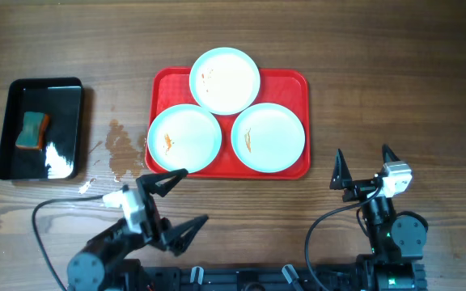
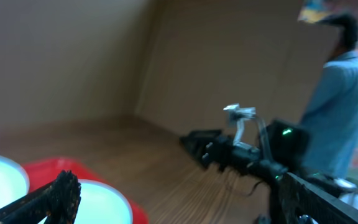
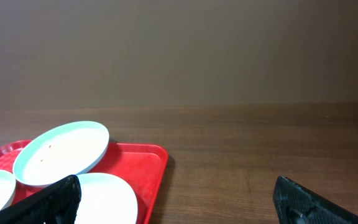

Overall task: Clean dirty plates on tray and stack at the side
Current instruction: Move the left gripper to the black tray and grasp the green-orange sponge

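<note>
Three pale plates lie on the red tray [image 1: 294,81]: one at the back [image 1: 225,79], one front left [image 1: 184,137], one front right [image 1: 269,137]. Each has small orange smears. My left gripper [image 1: 194,196] is open and empty, just in front of the tray's front left corner. My right gripper [image 1: 363,153] is open and empty, to the right of the tray. The right wrist view shows the tray [image 3: 148,162] and all three plates off to the left, and mostly bare wood between open fingers [image 3: 176,199]. The left wrist view is blurred; its fingers [image 2: 176,199] are open, with a plate [image 2: 104,202] near the left finger.
A black glossy tray [image 1: 63,113] at the far left holds a green and orange sponge [image 1: 32,131] and some liquid. A wet stain [image 1: 121,145] marks the wood between the two trays. A person [image 2: 347,106] stands behind my right arm [image 2: 247,152].
</note>
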